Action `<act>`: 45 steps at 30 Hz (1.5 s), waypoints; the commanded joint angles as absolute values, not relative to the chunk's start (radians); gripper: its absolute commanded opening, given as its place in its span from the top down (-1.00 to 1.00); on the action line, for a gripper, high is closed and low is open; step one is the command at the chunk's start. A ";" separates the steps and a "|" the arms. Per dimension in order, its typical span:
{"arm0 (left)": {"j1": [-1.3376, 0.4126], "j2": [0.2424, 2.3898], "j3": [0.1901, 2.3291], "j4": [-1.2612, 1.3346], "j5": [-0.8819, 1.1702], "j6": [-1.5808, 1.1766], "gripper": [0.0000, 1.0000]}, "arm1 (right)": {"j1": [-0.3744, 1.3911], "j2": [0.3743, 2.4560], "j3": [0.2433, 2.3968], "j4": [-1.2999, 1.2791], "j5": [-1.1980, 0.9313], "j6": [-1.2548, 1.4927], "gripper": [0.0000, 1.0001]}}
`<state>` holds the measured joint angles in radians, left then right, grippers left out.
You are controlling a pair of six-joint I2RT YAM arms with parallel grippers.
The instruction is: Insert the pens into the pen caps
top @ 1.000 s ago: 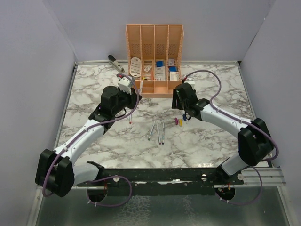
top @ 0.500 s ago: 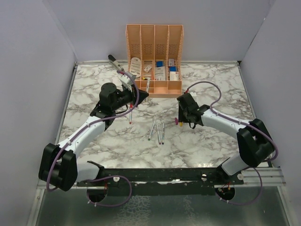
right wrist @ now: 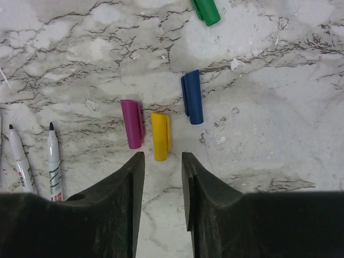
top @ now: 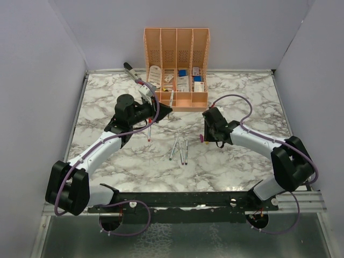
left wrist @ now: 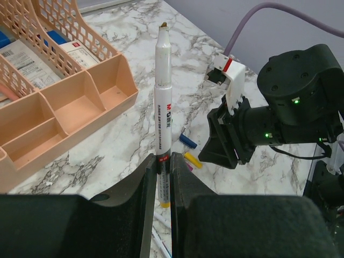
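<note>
Pen [left wrist: 163, 91] sits clamped in your left pincer [left wrist: 163, 161]; your right pincer [right wrist: 163, 161] is parted and empty, the yellow cap [right wrist: 160, 136] lying just ahead of it.

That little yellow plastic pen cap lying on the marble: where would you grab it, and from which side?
Pinch its two long sides from straight above: the yellow plastic pen cap lies flat and is narrow. The pink plastic cap lies close beside it, a thin gap between, so that side is tight.
</note>
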<state>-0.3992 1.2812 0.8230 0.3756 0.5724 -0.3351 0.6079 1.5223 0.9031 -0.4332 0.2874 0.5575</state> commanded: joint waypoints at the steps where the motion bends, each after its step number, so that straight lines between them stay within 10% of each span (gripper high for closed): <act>1: -0.393 1.249 0.832 0.414 0.590 -0.332 1.00 | 0.614 1.554 0.922 -0.397 0.269 0.567 0.32; 45: -0.385 1.258 0.804 0.415 0.604 -0.324 1.00 | 0.614 1.616 0.956 -0.382 0.326 0.612 0.36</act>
<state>-0.3920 1.2640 0.8139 0.3805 0.5762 -0.3202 0.6079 1.6444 0.9447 -0.4068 0.2836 0.5922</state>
